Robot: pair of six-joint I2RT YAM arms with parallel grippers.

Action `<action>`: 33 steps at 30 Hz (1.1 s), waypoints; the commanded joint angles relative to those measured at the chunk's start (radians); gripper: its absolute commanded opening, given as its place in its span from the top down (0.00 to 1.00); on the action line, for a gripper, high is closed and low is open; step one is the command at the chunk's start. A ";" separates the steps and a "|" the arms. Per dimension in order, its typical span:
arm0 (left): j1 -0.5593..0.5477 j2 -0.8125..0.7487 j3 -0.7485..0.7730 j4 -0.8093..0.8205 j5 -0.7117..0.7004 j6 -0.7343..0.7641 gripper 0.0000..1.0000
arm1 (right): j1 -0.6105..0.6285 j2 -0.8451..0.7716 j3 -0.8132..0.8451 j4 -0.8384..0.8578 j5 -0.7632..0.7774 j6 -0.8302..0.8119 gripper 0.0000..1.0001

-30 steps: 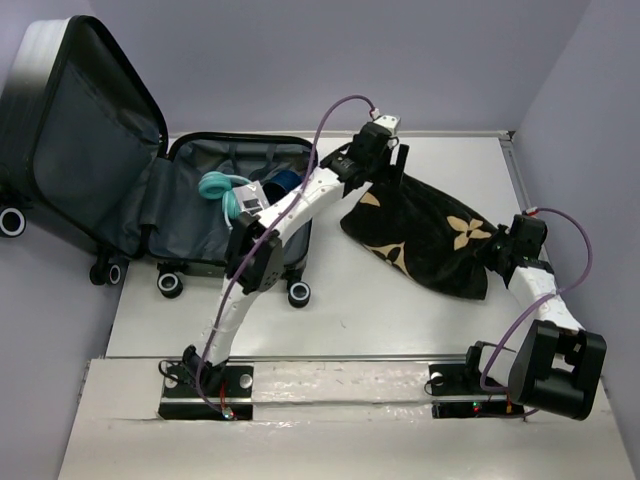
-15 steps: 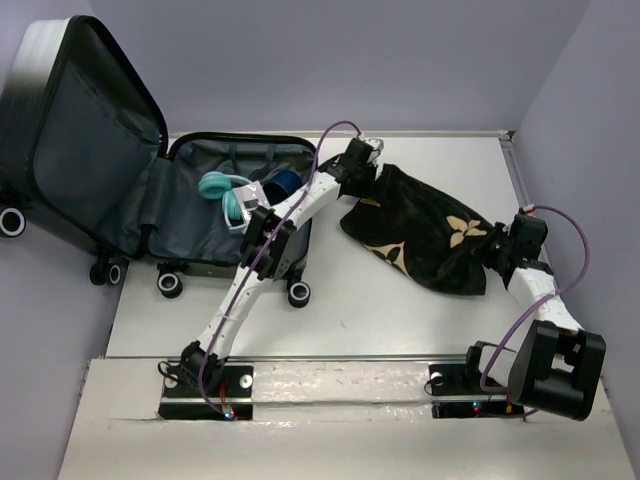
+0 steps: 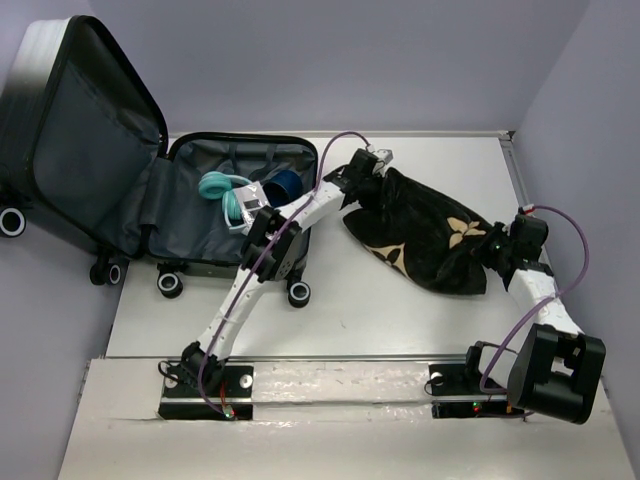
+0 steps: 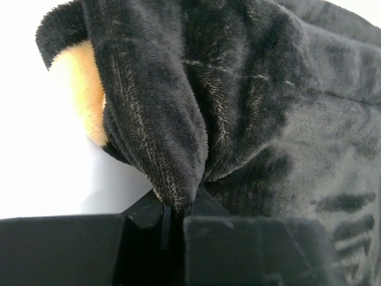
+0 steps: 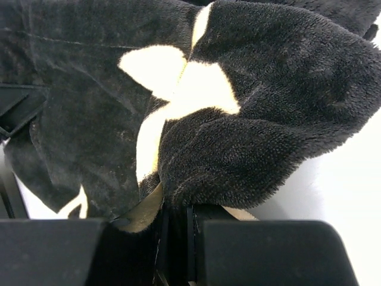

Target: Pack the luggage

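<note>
At the near right of the table (image 3: 400, 310), the right gripper (image 5: 175, 221) stays as it was a second ago, jaws nipped narrow on the right-hand end of the folded black blanket (image 3: 425, 235). Its wrist view shows plush pile and a pale flower petal bunched right at the fingertips.

Further in, the change is at the blanket's far-left corner. A second ago the left gripper (image 4: 175, 210) hung over that corner with its jaws wide. Half a second ago it had dropped onto the cloth, and now it is closed down to a sliver with a fold of dark pile drawn up between the fingers – a pinch on the fabric, not on bare table. In the overhead view the cloth at that corner looks a little more gathered than before, while the rest of the blanket lies much where it did.

So both ends of the blanket are now held, which I judge to be the grasp finished and the lift not yet begun.

Farthest off, at the far left, the luggage (image 3: 190, 222) lies open – lid tilted up and back, base flat on the table beside the left arm. Teal headphones (image 3: 225, 195) and a dark blue item (image 3: 285, 182) sit at its right end, with bare grey lining to their left. The blanket is wholly outside it, to the right, so the next move is probably a two-handed carry leftward over the rim.
</note>
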 commanded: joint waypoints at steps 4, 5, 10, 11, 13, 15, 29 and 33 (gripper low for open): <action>-0.019 -0.288 -0.071 -0.024 0.022 -0.028 0.94 | -0.004 -0.110 0.033 0.065 -0.135 0.043 0.93; -0.020 -0.311 -0.071 -0.032 0.010 -0.026 0.94 | -0.004 -0.124 0.043 0.065 -0.146 0.051 0.93; -0.016 -0.433 0.067 -0.136 -0.042 -0.006 0.94 | 0.075 -0.159 0.221 0.017 -0.166 0.080 0.93; -0.008 -0.454 0.064 -0.139 -0.041 -0.008 0.94 | 0.097 -0.153 0.252 0.011 -0.165 0.084 0.93; 0.033 -0.523 0.050 -0.151 -0.036 -0.017 0.94 | 0.194 -0.116 0.345 0.005 -0.145 0.104 0.93; 0.073 -0.576 0.012 -0.168 -0.050 -0.017 0.94 | 0.283 -0.080 0.414 0.003 -0.102 0.112 0.93; 0.655 -1.026 -0.445 -0.222 -0.107 0.015 0.94 | 0.923 0.701 1.160 0.088 0.073 0.154 0.93; 0.800 -1.064 -0.615 -0.145 -0.171 -0.009 0.94 | 1.005 0.982 1.375 0.091 0.066 0.158 0.93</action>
